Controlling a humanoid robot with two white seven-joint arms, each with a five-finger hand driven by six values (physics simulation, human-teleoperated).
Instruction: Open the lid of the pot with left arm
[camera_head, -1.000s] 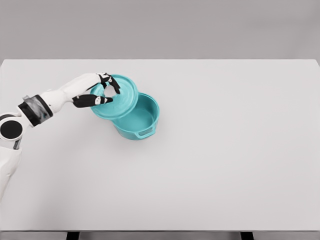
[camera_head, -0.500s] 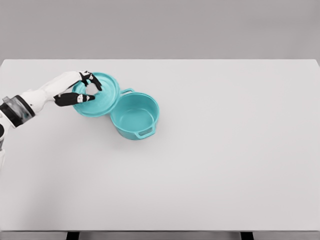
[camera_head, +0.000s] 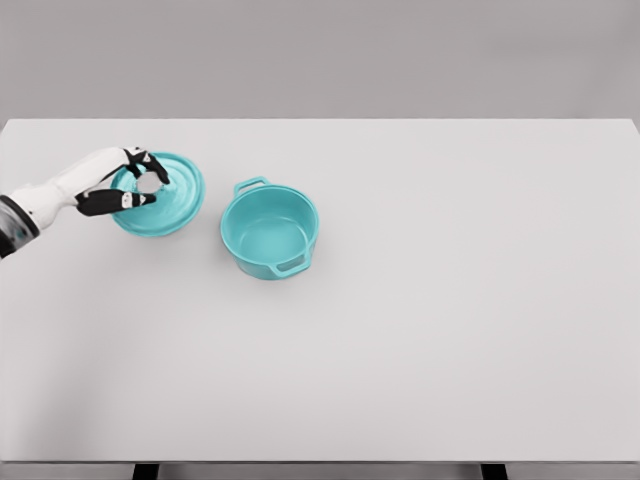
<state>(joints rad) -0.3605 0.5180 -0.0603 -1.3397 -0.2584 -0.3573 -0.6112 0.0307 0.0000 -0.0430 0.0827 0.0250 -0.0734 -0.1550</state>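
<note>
Lid (camera_head: 165, 200) first, at the far left: it sits in my left hand (camera_head: 128, 185), which reaches in from the left edge on a white forearm. My dark fingers (camera_head: 112, 201) are curled over the top of the lid around its centre, gripping it there, so the hand is closed on the lid rather than spread. The lid is teal, round, and tipped a little, its right rim lower toward the pot. Whether its lower edge touches the counter (camera_head: 420, 330) I cannot tell.

To the right of the lid, clear of it with a strip of bare surface between them, stands the pot (camera_head: 270, 232). It is the same teal, upright and uncovered, so I look straight down into its bare inside. One loop handle sticks out on its upper left side, toward the lid, and another on its lower right side, away from the lid.
</note>
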